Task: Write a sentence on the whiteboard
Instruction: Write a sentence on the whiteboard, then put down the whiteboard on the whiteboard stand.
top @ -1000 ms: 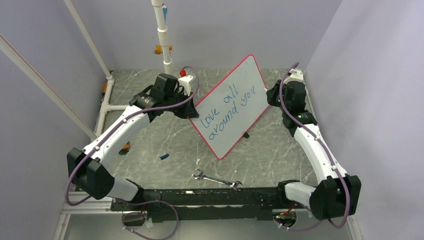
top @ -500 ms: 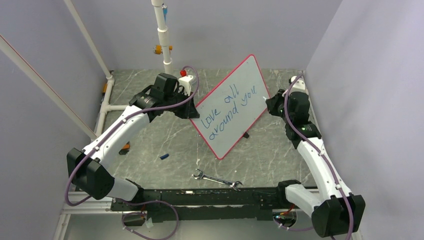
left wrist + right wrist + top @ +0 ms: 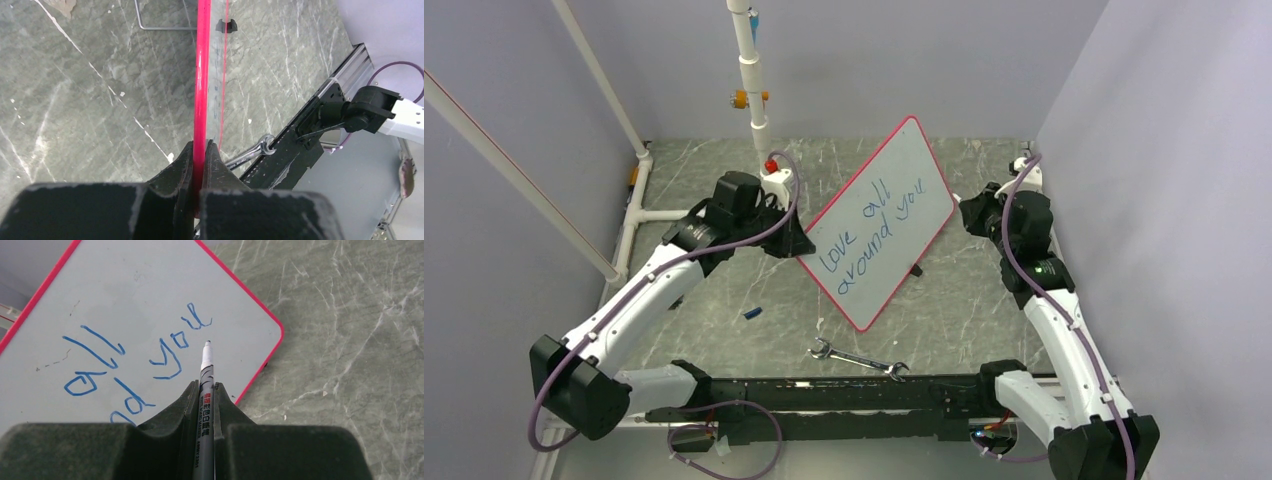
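The whiteboard (image 3: 914,165) with a red-pink rim stands tilted at mid table. It bears the sentence (image 3: 872,235) "love all around you" in blue, in two lines. My left gripper (image 3: 799,250) is shut on the board's left edge, seen as a red rim (image 3: 201,90) between the fingers. My right gripper (image 3: 961,213) is shut on a grey marker (image 3: 206,375), tip just off the board near the last word (image 3: 172,347). The board also shows in the right wrist view (image 3: 125,285).
A metal wrench (image 3: 857,360) lies near the front rail, also in the left wrist view (image 3: 250,155). A small blue cap (image 3: 752,313) lies on the marble table. A white pipe post (image 3: 749,70) stands at the back. Walls close in at both sides.
The left arm has drawn back toward the near left, turning and shifting the board with it. The right gripper has moved a little toward the near side, still close to the board's edge.
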### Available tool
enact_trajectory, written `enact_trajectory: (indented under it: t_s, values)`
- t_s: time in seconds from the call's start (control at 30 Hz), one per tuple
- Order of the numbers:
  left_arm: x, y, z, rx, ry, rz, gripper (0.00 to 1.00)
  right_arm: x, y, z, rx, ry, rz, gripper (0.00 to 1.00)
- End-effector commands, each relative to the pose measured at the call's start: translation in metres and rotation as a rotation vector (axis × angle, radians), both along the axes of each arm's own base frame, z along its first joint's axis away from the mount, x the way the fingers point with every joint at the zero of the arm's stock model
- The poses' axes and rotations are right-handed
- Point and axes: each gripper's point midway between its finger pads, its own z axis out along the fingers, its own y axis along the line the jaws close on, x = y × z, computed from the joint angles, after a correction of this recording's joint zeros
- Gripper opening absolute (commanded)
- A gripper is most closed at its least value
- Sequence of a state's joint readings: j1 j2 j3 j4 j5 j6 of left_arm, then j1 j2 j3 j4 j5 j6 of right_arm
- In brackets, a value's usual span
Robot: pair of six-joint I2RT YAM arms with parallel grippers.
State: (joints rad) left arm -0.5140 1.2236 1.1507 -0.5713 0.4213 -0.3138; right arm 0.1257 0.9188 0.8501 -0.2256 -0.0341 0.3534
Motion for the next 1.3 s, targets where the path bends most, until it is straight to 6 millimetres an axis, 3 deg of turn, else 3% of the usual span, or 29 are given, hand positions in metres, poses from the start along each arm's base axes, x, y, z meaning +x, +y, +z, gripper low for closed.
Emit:
enact_trajectory:
  t_s: [0.0, 0.3, 0.47, 0.57, 0.73, 0.83, 1.07, 1.27]
  values:
    - [0.014, 0.006, 0.020, -0.057, -0.104, 0.092, 0.00, -0.004, -0.003, 0.013, 0.013, -0.039, -0.016, 0.00]
    - [0.012, 0.001, 0.049, -0.245, -0.167, 0.160, 0.00, -0.005, -0.002, 0.014, 0.022, -0.045, -0.015, 0.00]
    - [0.011, 0.011, 0.055, -0.324, -0.224, 0.238, 0.00, -0.003, 0.000, 0.010, 0.031, -0.040, -0.012, 0.00]
    - [0.010, 0.015, 0.038, -0.346, -0.235, 0.277, 0.00, -0.002, 0.000, 0.006, 0.035, -0.032, -0.013, 0.00]
    - [0.007, 0.022, -0.014, -0.369, -0.234, 0.348, 0.00, -0.001, 0.000, -0.001, 0.034, -0.020, -0.012, 0.00]
    - [0.007, 0.026, -0.033, -0.375, -0.225, 0.379, 0.00, 0.000, 0.001, -0.005, 0.035, -0.013, -0.010, 0.00]
    - [0.006, 0.036, -0.023, -0.396, -0.293, 0.469, 0.00, 0.001, 0.000, -0.008, 0.031, -0.005, -0.018, 0.00]
    - [0.002, 0.043, -0.052, -0.390, -0.262, 0.551, 0.00, 0.003, 0.001, -0.016, 0.037, 0.012, -0.014, 0.00]
